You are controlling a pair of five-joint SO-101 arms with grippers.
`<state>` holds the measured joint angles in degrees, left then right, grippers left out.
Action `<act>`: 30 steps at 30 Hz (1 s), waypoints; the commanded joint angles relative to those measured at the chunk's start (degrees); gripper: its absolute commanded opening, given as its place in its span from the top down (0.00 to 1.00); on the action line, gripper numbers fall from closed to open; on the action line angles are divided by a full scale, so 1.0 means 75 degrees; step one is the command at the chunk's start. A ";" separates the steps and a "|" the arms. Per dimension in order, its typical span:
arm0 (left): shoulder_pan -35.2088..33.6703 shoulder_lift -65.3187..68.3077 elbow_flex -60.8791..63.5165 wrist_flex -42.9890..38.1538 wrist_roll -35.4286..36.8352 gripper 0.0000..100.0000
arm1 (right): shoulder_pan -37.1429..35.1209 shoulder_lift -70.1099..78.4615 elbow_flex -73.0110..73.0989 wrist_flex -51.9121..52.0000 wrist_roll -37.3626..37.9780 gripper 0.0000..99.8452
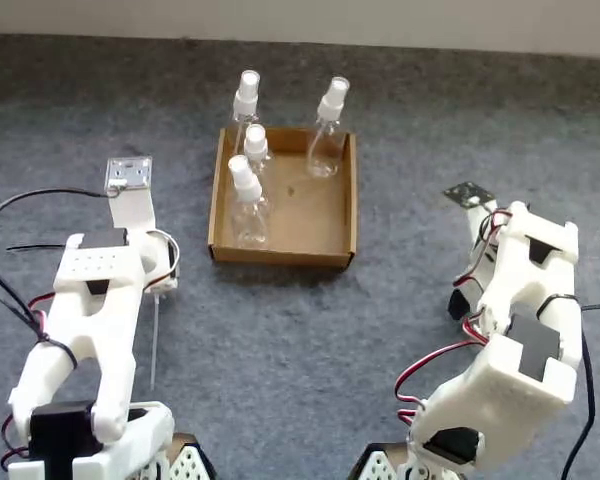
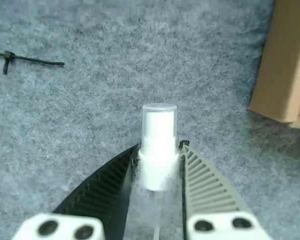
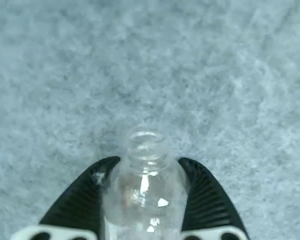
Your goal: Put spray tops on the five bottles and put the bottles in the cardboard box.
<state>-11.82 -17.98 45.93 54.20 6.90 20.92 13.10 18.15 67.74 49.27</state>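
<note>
The cardboard box [image 1: 335, 215] lies on grey carpet at the far middle. Two capped clear bottles [image 1: 250, 205] [image 1: 325, 130] stand inside it, with a third [image 1: 257, 150] between them. Another capped bottle [image 1: 247, 98] is at the box's far left corner; I cannot tell whether it is inside or behind. My left gripper [image 2: 160, 152] is shut on a white spray top [image 2: 159, 140], near the box's left front corner; its thin tube [image 1: 155, 340] hangs down. My right gripper [image 3: 146, 167], right of the box, is shut on an uncapped clear bottle [image 3: 144, 175].
The box's near corner [image 2: 285, 65] shows close to the left gripper. A black cable tie [image 2: 30, 60] lies on the carpet beyond it. Black cables [image 1: 20, 215] loop at the left of the left arm [image 1: 90, 320]. Open carpet [image 1: 300, 350] lies between the two arms.
</note>
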 commanded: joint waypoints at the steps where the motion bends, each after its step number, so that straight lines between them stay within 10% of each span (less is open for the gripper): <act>1: -0.0100 -0.0111 -0.0920 0.0305 -0.0059 1.00 | -0.0076 -0.0416 -0.0123 -0.0100 -0.0774 1.00; 9: -0.0041 -0.1143 -0.2948 0.1582 -0.0445 1.00 | -0.0779 -0.3218 -0.0416 -0.0135 -0.3059 1.00; 21: 0.0592 -0.4237 -0.4929 0.1934 -0.0434 1.00 | -0.5222 -0.7461 0.0873 -0.0158 -0.5298 1.00; 30: 0.2737 -0.4976 -0.6289 0.1594 0.0598 1.00 | -0.7168 -0.9981 0.4530 -0.3112 -0.6025 1.00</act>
<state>0.40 -54.90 3.82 68.62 6.20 -30.42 -55.21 45.14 53.05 4.97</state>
